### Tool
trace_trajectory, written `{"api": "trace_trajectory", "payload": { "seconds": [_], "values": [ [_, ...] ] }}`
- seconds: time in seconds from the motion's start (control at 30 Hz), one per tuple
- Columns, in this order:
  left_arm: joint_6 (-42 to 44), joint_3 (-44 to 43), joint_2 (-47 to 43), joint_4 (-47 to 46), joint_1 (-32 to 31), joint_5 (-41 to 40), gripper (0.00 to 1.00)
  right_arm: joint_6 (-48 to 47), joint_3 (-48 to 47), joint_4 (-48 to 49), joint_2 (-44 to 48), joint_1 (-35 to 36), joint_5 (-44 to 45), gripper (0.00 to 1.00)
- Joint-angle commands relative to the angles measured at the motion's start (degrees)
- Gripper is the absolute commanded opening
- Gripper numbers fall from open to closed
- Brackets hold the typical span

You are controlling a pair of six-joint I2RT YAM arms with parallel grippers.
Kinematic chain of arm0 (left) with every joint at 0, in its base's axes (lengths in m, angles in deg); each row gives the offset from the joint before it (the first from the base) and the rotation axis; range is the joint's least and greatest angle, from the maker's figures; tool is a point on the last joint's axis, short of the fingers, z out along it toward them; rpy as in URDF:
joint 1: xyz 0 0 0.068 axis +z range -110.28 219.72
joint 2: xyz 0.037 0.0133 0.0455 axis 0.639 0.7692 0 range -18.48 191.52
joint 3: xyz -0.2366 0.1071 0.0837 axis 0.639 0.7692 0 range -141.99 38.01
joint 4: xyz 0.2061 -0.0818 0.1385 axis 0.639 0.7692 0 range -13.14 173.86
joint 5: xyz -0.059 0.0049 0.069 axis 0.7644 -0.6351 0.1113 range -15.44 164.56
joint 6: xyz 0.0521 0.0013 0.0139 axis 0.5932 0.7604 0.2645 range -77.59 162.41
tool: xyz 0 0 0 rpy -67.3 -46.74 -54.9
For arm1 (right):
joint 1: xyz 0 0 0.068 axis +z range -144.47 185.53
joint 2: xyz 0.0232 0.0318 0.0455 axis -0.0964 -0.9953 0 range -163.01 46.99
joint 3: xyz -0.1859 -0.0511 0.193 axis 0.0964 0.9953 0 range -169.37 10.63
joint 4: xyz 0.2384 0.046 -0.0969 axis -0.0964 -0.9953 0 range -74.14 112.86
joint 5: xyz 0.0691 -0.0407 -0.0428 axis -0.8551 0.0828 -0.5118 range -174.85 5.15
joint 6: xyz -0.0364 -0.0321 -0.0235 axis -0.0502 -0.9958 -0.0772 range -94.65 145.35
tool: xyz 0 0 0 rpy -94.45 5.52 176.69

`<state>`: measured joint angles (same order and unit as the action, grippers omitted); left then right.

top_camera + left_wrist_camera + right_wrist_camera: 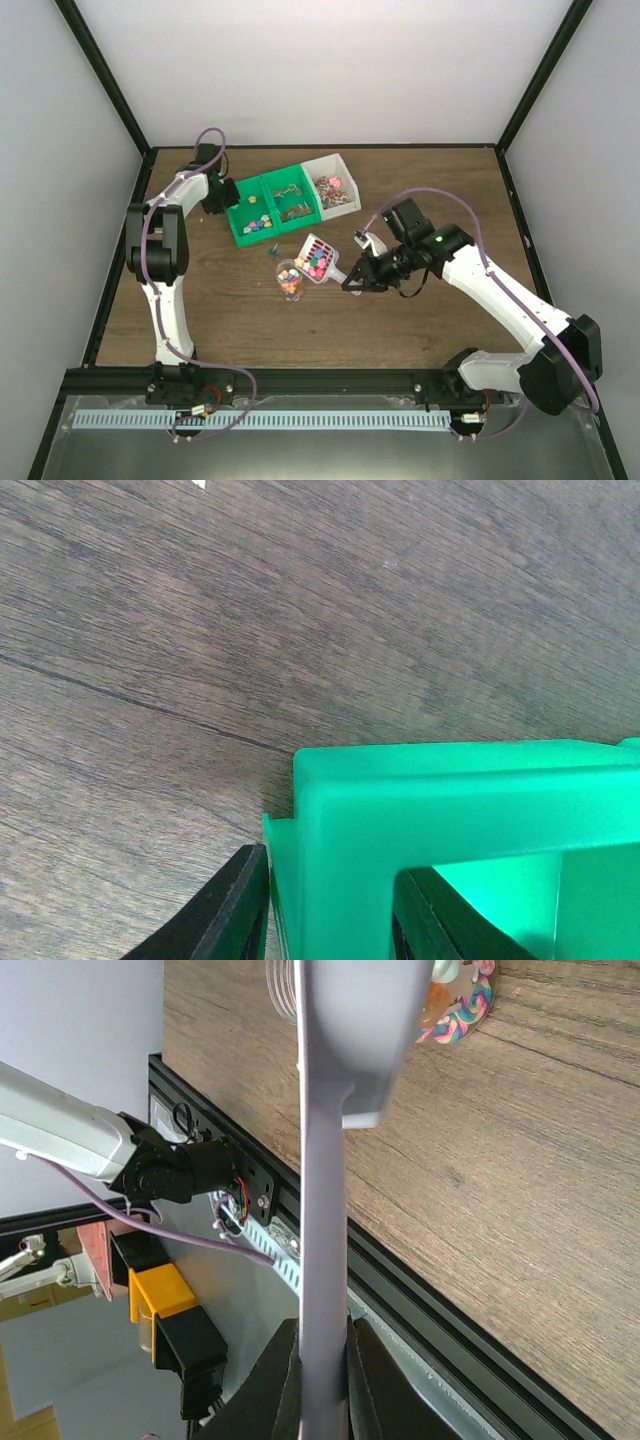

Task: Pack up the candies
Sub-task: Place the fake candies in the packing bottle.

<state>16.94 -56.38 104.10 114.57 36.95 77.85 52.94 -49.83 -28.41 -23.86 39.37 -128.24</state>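
Top external view: the right gripper, clamped on the handle of a pale scoop, holds a load of candies just above a small clear cup. The cup sits at the scoop's seven o'clock and is already part-filled. More sweets lie in the green bin and white bin at twelve o'clock. The left gripper pinches the green bin's wall. Tiny, hard and light, the sweets would likely roll and bounce, so they are best handled by scoop, not fingers.

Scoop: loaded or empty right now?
Loaded. In the top view, mixed-colour candies fill the bowl of the scoop, which the right gripper holds by the handle.
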Motion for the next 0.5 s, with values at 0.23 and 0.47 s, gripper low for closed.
{"api": "trace_trajectory", "payload": {
  "seconds": [0.23,0.47],
  "values": [
    [0.2,0.2,-1.0,-0.9,0.3,0.3,0.33,-3.2,-10.2,-7.3,-3.5,3.0,5.2,0.01],
    [0.2,0.7,-1.5,-1.4,0.3,-0.2,0.33,-5.5,-13.2,-12.2,-5.5,3.3,7.4,0.01]
  ]
}}
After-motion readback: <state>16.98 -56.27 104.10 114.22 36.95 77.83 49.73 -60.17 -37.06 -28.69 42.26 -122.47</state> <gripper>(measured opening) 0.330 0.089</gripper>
